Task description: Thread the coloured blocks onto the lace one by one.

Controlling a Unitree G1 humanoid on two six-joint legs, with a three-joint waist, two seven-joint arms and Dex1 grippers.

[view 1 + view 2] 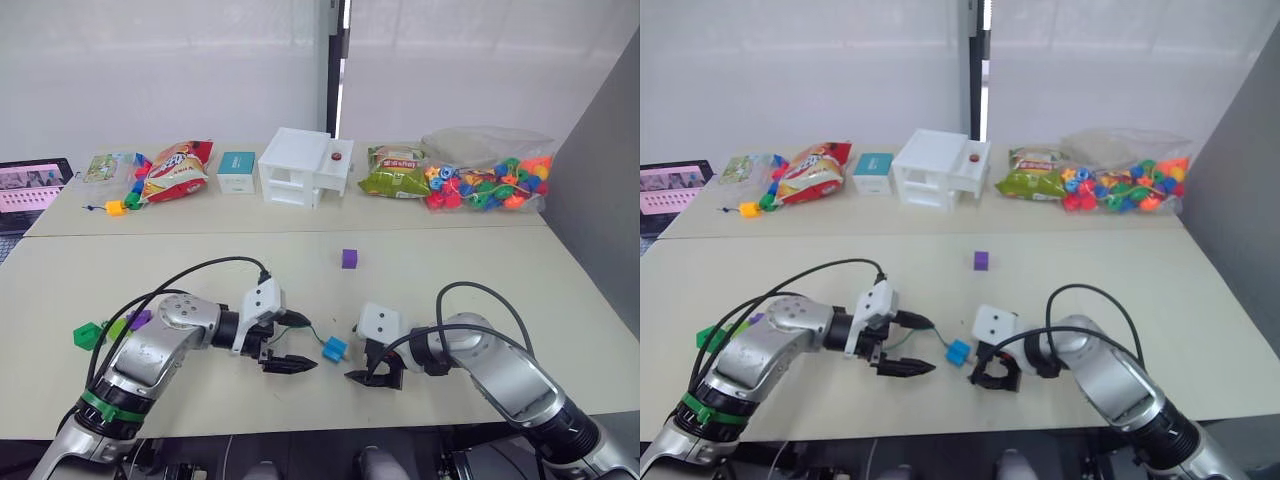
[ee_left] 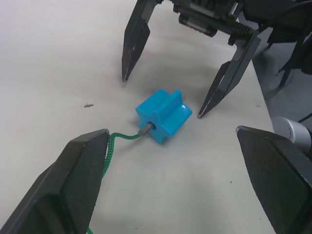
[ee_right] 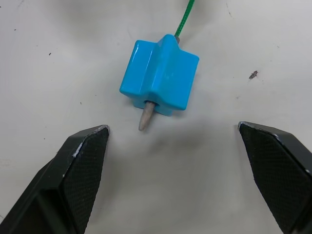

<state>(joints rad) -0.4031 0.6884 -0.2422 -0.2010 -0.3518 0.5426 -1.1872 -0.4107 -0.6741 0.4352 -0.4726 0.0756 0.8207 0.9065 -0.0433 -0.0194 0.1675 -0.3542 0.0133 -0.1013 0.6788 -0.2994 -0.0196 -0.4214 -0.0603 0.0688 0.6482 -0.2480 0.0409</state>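
Blue block: in the head views you see the blue block (image 1: 335, 349) lying on the pale tabletop (image 1: 450, 260), between your two end effectors and near the front edge.
Head views, left arm: your left end effector (image 1: 290, 364) sits just beside the block with its black fingers apart, gripping nothing; the lace (image 1: 308, 331) runs as a thin green line from beside it to the block.
Head views, right arm: your right end effector (image 1: 372, 378) faces the block from the other side, low to the tabletop, fingers spread and empty.
Head views, other blocks: a purple block (image 1: 349, 258) waits mid-table, well apart; a light green block (image 1: 88, 335) and another purple block (image 1: 140, 319) lie beside your left arm.
Left wrist view: the lace enters the block's hole, and both fingers (image 2: 80, 175) stand wide of it.
Right wrist view: the pale tip (image 3: 145, 117) pokes out of the block's near face, resting on the tabletop; both fingers flank it without touching.
Step in hand: the first block looks threaded onto the tip but not yet drawn along the cord.
Next move: you likely need to pinch that short, slim tip with the right end effector and pull it through while the block stays put.
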